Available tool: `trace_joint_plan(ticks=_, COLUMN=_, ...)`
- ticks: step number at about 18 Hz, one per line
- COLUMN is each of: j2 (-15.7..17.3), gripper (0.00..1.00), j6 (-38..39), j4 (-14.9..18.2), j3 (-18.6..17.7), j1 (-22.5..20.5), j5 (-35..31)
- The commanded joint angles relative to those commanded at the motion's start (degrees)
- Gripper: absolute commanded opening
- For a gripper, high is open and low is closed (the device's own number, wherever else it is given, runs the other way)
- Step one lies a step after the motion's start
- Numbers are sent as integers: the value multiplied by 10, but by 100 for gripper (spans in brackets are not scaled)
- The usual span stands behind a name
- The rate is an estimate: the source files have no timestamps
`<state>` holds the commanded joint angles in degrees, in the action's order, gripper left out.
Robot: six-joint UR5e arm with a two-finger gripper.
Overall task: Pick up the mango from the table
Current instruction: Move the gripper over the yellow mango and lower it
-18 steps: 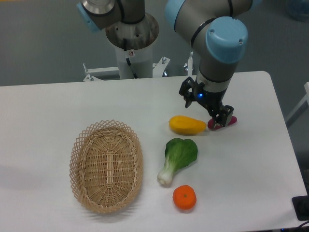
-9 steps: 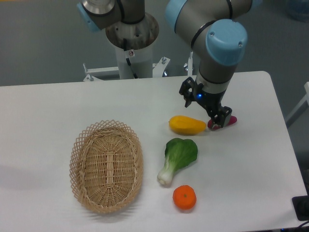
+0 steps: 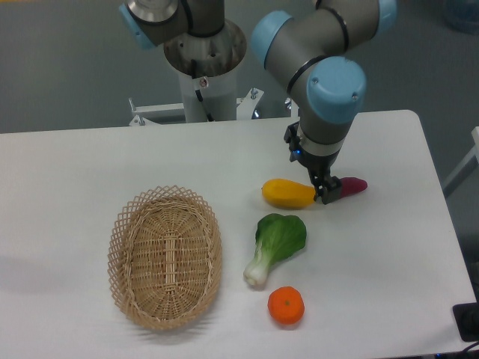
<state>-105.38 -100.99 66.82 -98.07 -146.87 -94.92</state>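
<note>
You have the mango point(image 3: 288, 194) lying on its side on the white worktop point(image 3: 75, 164), a little right of centre, with its pointed end aimed toward 3 o'clock. That pointed end is toward the tool point(image 3: 323, 191), which is over the worktop at the mango's 3 o'clock side. From this single camera you cannot tell whether the tool's jaws are spread or closed, because the black fingers overlap each other and the wrist above hides much of them. You also cannot tell whether a finger actually touches the mango tip or is clear of it.

Just past the tool, again toward 3 o'clock, a magenta-purple oblong piece point(image 3: 353, 185) rests on the worktop, its near end tucked behind the fingers. Near the mango at its 6 o'clock lies a bok choy point(image 3: 275, 245), leaf end toward the mango and white stalk pointing toward 7 o'clock. A round tangerine point(image 3: 286, 306) sits near the stalk end, at about 5 o'clock from it, close to the worktop's front edge. Well apart from the fruit, toward 8 o'clock from the mango, an oval wicker basket point(image 3: 123, 247) stands on the left half of the worktop. The grey arm with pale blue joint caps point(image 3: 337, 86) comes down to the tool from 12 o'clock.
</note>
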Motion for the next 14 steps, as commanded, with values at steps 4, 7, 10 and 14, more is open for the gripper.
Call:
trace_joint_plan(ticks=4, j2=-1, gripper=100, j6=-11, j4=-54, j3=-47, j1=0, j5=-2)
trace_joint_plan(ticks=7, j2=-3, gripper=100, j6=-39, j4=-104, j3=-79, j1=0, j5=-2)
trace_joint_plan(ticks=10, j2=-4, gripper=100, j6=-66, j4=-137, j3=-103, j1=-2, j5=-3)
trace_joint_plan(ticks=14, j2=-4, gripper=100, j6=-77, j4=-139, j3=-113, j1=-1, j5=-4)
